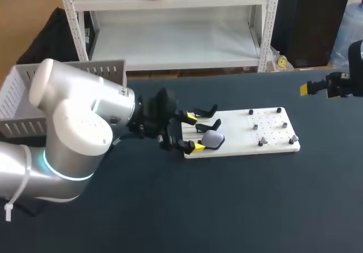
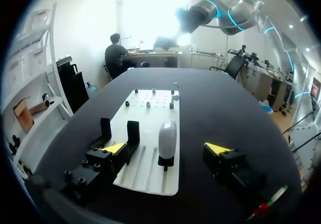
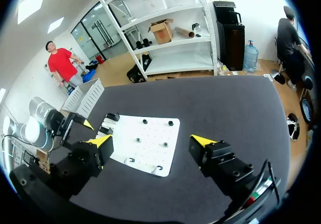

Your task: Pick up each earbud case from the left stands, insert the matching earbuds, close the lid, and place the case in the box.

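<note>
The left gripper (image 2: 166, 149) hangs low over the near end of a white board (image 2: 150, 108) with its fingers spread wide, a yellow tip to either side. Between them, touched by neither, stands the earbud case (image 2: 167, 137): a smooth, rounded oval, pale grey-white, upright in a small black holder. Just beside the case, by one finger, are two more black stands (image 2: 132, 132), both bare. Grooves run along the board under the gripper. Further ahead, the board's far end is dotted with small dark pegs and a few pale pieces (image 2: 174, 90) too small to tell apart. The board lies flat on the dark counter (image 1: 227, 207). Well beyond it, over the counter's far right edge, the right gripper (image 3: 151, 140) is held clear of the surface, also opened wide with nothing in it, the board ahead of and below its fingers. Behind the left arm, well apart from its gripper, stands a pale grey box (image 1: 105, 70) with slatted walls.
</note>
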{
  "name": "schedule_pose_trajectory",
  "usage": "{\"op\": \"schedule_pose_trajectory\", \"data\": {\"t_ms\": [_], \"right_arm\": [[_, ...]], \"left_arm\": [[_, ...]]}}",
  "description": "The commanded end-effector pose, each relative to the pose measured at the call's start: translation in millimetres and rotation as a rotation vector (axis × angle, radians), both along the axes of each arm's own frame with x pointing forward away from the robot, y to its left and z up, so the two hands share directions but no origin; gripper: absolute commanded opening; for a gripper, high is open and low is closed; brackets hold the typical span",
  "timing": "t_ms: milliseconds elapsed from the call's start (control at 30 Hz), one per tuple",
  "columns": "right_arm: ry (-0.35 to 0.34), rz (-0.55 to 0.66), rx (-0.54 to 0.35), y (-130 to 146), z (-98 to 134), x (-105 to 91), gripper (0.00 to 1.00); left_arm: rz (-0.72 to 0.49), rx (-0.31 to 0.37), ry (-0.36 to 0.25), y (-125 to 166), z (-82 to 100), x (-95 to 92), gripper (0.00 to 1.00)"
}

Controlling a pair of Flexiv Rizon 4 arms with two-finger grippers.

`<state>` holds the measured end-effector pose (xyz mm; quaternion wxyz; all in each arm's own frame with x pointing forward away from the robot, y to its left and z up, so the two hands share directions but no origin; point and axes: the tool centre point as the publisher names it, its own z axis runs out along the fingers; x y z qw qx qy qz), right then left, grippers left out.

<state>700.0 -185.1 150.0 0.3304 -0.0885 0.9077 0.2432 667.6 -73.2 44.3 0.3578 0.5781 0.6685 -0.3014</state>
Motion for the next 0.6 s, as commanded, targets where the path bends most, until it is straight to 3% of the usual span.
{"op": "schedule_pose_trajectory", "data": {"t_ms": [33, 433, 467, 500, 533, 600], "right_arm": [[0.000, 0.000, 0.000, 0, 0, 0.0, 1.00], [0.000, 0.000, 0.000, 0, 0, 0.0, 1.00], [0.000, 0.000, 0.000, 0, 0, 0.0, 1.00], [0.000, 0.000, 0.000, 0, 0, 0.0, 1.00], [0.000, 0.000, 0.000, 0, 0, 0.0, 1.00], [0.000, 0.000, 0.000, 0, 0, 0.0, 1.00]], "left_arm": [[0.007, 0.009, -0.003, -5, -4.0, 1.7, 1.00], [0.011, 0.006, 0.017, -8, -13.1, 11.2, 0.92], [0.010, 0.005, 0.018, -9, -13.6, 12.1, 0.88], [0.009, 0.001, 0.018, -10, -13.6, 12.8, 0.73], [0.003, -0.004, 0.018, -12, -13.3, 13.5, 0.66], [-0.003, -0.004, 0.017, -14, -12.5, 13.8, 0.69]]}}
